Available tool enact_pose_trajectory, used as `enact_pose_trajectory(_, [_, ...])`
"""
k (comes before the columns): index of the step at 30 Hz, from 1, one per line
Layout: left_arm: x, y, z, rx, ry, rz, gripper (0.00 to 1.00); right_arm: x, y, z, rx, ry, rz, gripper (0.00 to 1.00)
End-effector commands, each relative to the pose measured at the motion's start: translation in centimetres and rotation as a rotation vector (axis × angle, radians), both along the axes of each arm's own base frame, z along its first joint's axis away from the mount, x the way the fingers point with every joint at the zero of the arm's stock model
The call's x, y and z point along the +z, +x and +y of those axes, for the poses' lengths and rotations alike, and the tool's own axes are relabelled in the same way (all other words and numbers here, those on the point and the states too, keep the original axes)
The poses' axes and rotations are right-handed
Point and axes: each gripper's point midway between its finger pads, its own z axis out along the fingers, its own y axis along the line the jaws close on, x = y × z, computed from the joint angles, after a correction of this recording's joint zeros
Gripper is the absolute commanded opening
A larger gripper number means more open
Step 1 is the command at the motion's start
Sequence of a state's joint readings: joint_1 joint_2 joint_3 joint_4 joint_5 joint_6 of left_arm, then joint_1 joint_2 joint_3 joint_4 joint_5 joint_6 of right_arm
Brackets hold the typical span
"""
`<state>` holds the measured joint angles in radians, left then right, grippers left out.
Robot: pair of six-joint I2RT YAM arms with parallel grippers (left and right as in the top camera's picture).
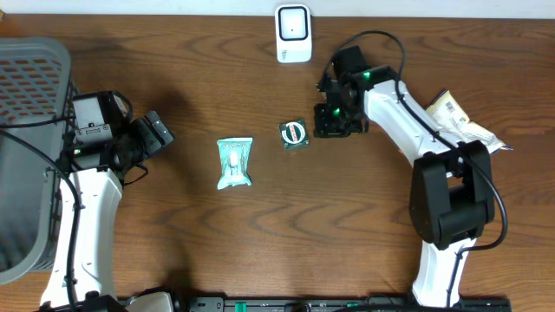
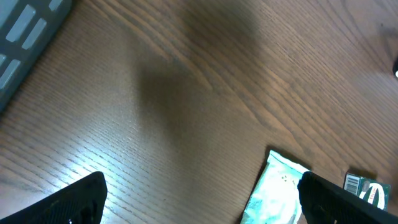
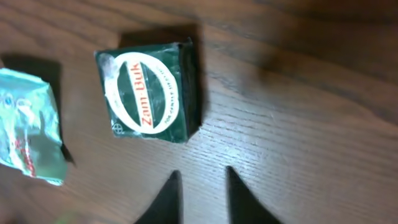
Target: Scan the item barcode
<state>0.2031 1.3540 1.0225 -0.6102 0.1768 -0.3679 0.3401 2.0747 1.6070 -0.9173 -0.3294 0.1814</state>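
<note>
A dark green Zam-Buk box (image 1: 294,134) lies flat on the wooden table, label up, just ahead of my right gripper (image 1: 318,124). In the right wrist view the box (image 3: 152,93) sits a short way beyond the gripper (image 3: 202,173), whose jaws stand slightly apart with only bare wood between them. A teal pouch (image 1: 234,162) lies left of the box. My left gripper (image 1: 154,134) is wide open over bare table, and its wrist view shows the pouch (image 2: 277,190) by the right finger (image 2: 348,199). The white scanner (image 1: 293,33) stands at the back edge.
A grey plastic basket (image 1: 26,130) fills the left side of the table. Pale packets (image 1: 460,117) lie at the right, behind the right arm. A barcode patch (image 2: 353,182) shows on the green box's side in the left wrist view.
</note>
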Motion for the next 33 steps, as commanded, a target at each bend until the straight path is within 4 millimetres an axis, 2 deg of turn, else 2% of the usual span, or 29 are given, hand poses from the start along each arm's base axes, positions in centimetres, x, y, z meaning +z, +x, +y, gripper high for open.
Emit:
enact_pose_trajectory(1, [0.1, 0.0, 0.3, 0.002, 0.013, 0.001, 0.98, 0.4, 0.3, 1.3, 0.138, -0.049, -0.107, 0.43])
enact_pose_trajectory(3, [0.1, 0.0, 0.3, 0.002, 0.013, 0.001, 0.98, 0.3, 0.8, 1.6, 0.152, -0.094, -0.153, 0.52])
enact_pose_trajectory(5, [0.1, 0.0, 0.3, 0.002, 0.013, 0.001, 0.98, 0.4, 1.5, 2.5, 0.262, -0.128, -0.241, 0.61])
enact_pose_trajectory(8, [0.1, 0.0, 0.3, 0.002, 0.013, 0.001, 0.98, 0.5, 2.2, 3.3, 0.458, -0.182, -0.353, 0.61])
enact_pose_trajectory(9, [0.1, 0.0, 0.3, 0.002, 0.013, 0.001, 0.98, 0.6, 2.6, 3.4, 0.528, -0.217, -0.400, 0.66])
enact_pose_trajectory(11, [0.1, 0.0, 0.3, 0.002, 0.013, 0.001, 0.98, 0.8, 3.5, 3.3, 0.587, -0.271, -0.458, 0.73])
enact_pose_trajectory(12, [0.1, 0.0, 0.3, 0.002, 0.013, 0.001, 0.97, 1.1, 4.4, 3.0, 0.564, -0.304, -0.486, 0.81])
enact_pose_trajectory(13, [0.1, 0.0, 0.3, 0.002, 0.013, 0.001, 0.98, 1.2, 4.7, 2.9, 0.536, -0.305, -0.491, 0.83])
enact_pose_trajectory(16, [0.1, 0.0, 0.3, 0.002, 0.013, 0.001, 0.98, 1.3, 5.1, 2.6, 0.317, -0.240, -0.442, 0.86])
enact_pose_trajectory(17, [0.1, 0.0, 0.3, 0.002, 0.013, 0.001, 0.98, 1.2, 4.9, 2.4, 0.131, -0.201, -0.377, 0.80])
enact_pose_trajectory(18, [0.1, 0.0, 0.3, 0.002, 0.013, 0.001, 0.98, 0.9, 4.4, 2.3, -0.026, -0.168, -0.303, 0.79])
enact_pose_trajectory(19, [0.1, 0.0, 0.3, 0.002, 0.013, 0.001, 0.98, 0.7, 3.9, 2.3, -0.108, -0.150, -0.254, 0.80])
enact_pose_trajectory(21, [0.1, 0.0, 0.3, 0.002, 0.013, 0.001, 0.98, 0.4, 2.3, 2.9, -0.344, -0.091, -0.115, 0.87])
enact_pose_trajectory(22, [0.1, 0.0, 0.3, 0.002, 0.013, 0.001, 0.98, 0.3, 2.0, 3.5, -0.446, -0.064, -0.069, 0.93])
enact_pose_trajectory(24, [0.1, 0.0, 0.3, 0.002, 0.013, 0.001, 0.98, 0.3, 0.8, 5.2, -0.678, -0.018, 0.029, 0.94])
enact_pose_trajectory(28, [0.1, 0.0, 0.3, 0.002, 0.013, 0.001, 0.98, 0.1, -0.6, 6.6, -0.896, -0.003, 0.109, 0.93])
enact_pose_trajectory(29, [0.1, 0.0, 0.3, 0.002, 0.013, 0.001, 0.98, 0.0, -1.0, 6.7, -0.970, -0.004, 0.130, 0.92])
enact_pose_trajectory(33, [0.1, 0.0, 0.3, 0.002, 0.013, 0.001, 0.98, -0.1, -1.1, 6.4, -1.087, -0.026, 0.108, 0.82])
